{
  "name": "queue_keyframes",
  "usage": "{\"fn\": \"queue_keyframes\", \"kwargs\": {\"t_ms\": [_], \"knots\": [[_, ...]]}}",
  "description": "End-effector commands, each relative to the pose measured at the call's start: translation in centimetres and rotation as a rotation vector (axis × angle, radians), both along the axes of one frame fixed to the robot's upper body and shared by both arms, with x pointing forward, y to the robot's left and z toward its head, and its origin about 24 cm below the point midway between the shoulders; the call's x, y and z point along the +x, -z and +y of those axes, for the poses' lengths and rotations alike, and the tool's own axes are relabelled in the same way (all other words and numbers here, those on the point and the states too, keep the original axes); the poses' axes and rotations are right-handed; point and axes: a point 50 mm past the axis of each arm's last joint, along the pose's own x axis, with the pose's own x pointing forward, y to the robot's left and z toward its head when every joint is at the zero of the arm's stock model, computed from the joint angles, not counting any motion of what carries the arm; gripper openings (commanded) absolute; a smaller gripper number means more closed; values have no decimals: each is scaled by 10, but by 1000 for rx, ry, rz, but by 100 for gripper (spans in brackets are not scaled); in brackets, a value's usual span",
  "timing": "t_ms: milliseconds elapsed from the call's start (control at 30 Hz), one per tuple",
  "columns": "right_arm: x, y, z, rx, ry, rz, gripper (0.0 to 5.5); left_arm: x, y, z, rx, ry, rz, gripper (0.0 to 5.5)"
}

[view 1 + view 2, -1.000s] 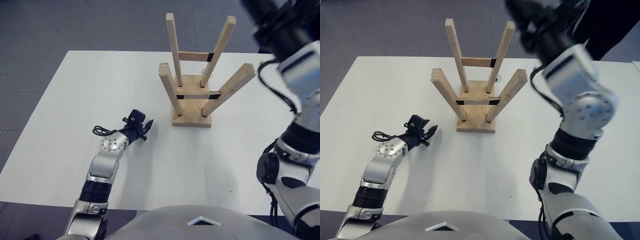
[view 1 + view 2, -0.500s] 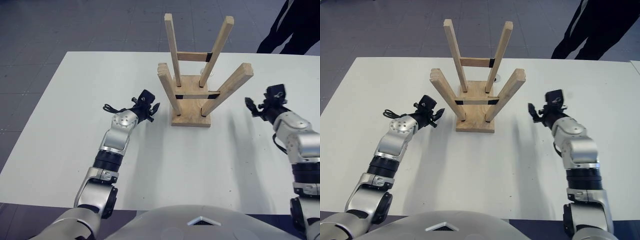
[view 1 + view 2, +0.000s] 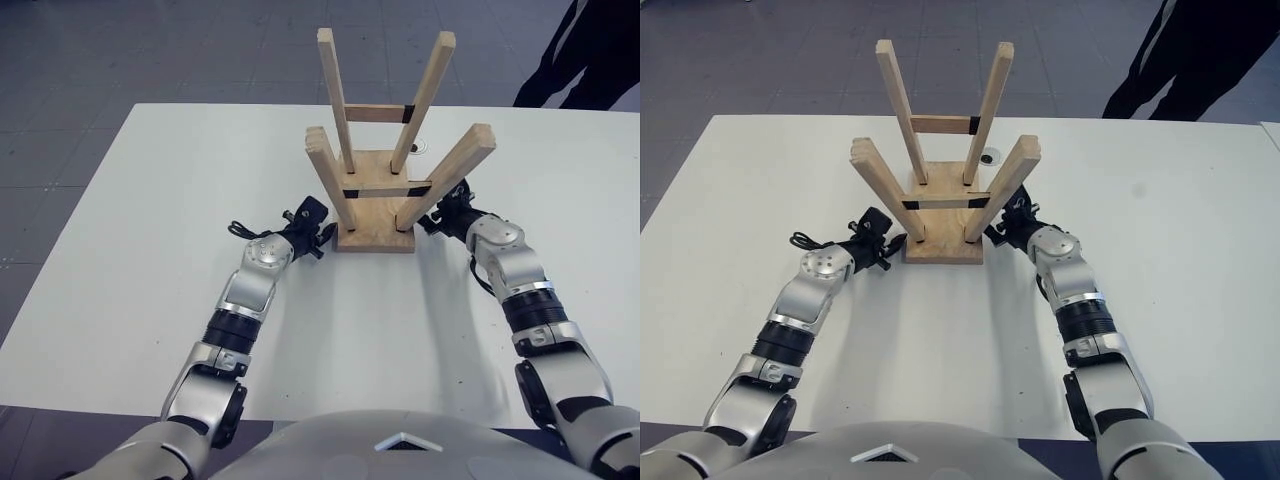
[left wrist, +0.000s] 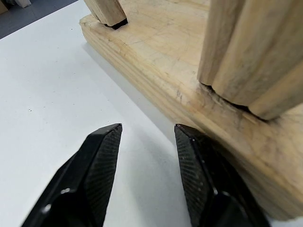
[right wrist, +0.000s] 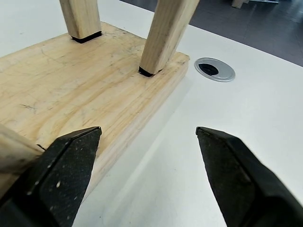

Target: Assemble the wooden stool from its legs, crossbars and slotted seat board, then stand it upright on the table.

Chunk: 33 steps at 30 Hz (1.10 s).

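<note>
The left claw (image 4: 147, 135) and right claw (image 5: 147, 132), both spread open, flank the seat board (image 3: 375, 225) of the upturned stool (image 3: 375, 113) on the table (image 3: 140, 220), seemingly set to grip and flip it.

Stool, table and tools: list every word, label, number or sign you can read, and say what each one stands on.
None: there is no text to read.
The stool is bare wood, the table is plain white, and the left tool and right tool are plain black with no marks.
</note>
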Motion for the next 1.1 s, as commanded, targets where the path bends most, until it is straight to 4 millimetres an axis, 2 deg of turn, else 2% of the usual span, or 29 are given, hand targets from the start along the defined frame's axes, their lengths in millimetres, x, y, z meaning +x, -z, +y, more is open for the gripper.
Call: {"fn": "queue_keyframes", "kwargs": {"t_ms": [33, 200, 300, 333, 400, 467, 500, 600, 633, 700, 800, 867, 1000, 1100], "knots": [[7, 13, 25, -23, -133, 60, 371, -10, -17, -14, -59, 85, -26, 209], [22, 5, 0, -81, -58, 25, 371, -31, -25, -9, -71, 136, -2, 209], [21, -8, -34, -91, 103, -24, 371, -39, -36, -7, -125, 160, -14, 209], [16, -12, -46, -96, 150, -33, 371, -40, -39, -8, -137, 162, -19, 209], [-8, -15, -75, -111, 237, 4, 371, -41, -36, -7, -129, 146, -11, 209], [-40, -17, -88, -126, 238, 85, 371, -42, -33, 2, -104, 118, 3, 209], [-56, -20, -85, -117, 206, 130, 371, -43, -32, 6, -92, 110, 13, 209], [-109, -40, -54, -19, -58, 293, 371, -52, -24, 34, -9, 97, 87, 209], [-120, -49, -43, 16, -140, 319, 371, -54, -22, 44, 13, 85, 108, 209], [-131, -62, -25, 85, -235, 327, 371, -57, -20, 59, 37, 59, 132, 209], [-121, -70, -1, 152, -275, 251, 371, -50, -22, 80, 72, -17, 112, 209], [-110, -70, 12, 183, -269, 216, 371, -44, -23, 85, 82, -44, 91, 209], [-88, -54, 33, 190, -245, 175, 371, -36, -25, 82, 81, -57, 62, 209], [-80, -39, 42, 185, -252, 190, 371, -36, -23, 80, 80, -46, 61, 209]]}}
